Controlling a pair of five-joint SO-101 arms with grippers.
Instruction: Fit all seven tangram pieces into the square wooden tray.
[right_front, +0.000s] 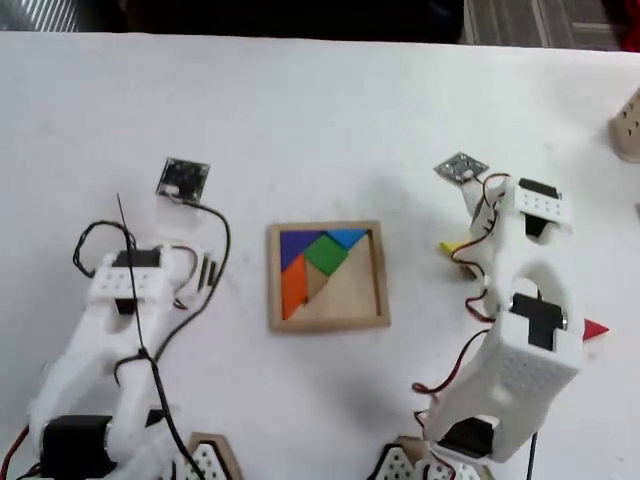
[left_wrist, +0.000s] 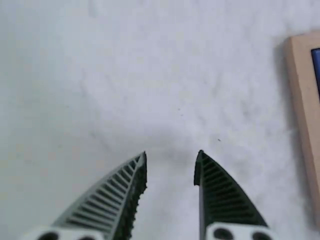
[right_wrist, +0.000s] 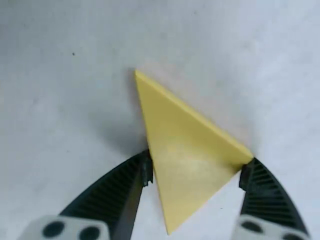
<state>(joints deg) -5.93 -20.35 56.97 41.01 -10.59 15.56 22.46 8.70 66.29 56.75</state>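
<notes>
At the left of the white desk (right_front: 320, 120), the left arm (right_front: 115, 320) holds the left jaws apart over bare surface, gripping nothing. In the middle lies the square wooden tray (right_front: 328, 322), which we see partly filled. A violet-blue piece (right_front: 293, 246), a green square (right_front: 325, 254) and a light blue triangle (right_front: 347, 237) sit along its far side. An orange piece (right_front: 294, 290) sits at its left, with what may be a pale wood-coloured piece (right_front: 318, 284) beside it. To the right, apart from the tray, the yellow triangular tangram piece (right_wrist: 187, 155) is held tilted above the desk, and the right jaws press against its two sides. Farther right, a red piece (right_front: 596, 328) pokes out beside the right arm (right_front: 520, 370).
</notes>
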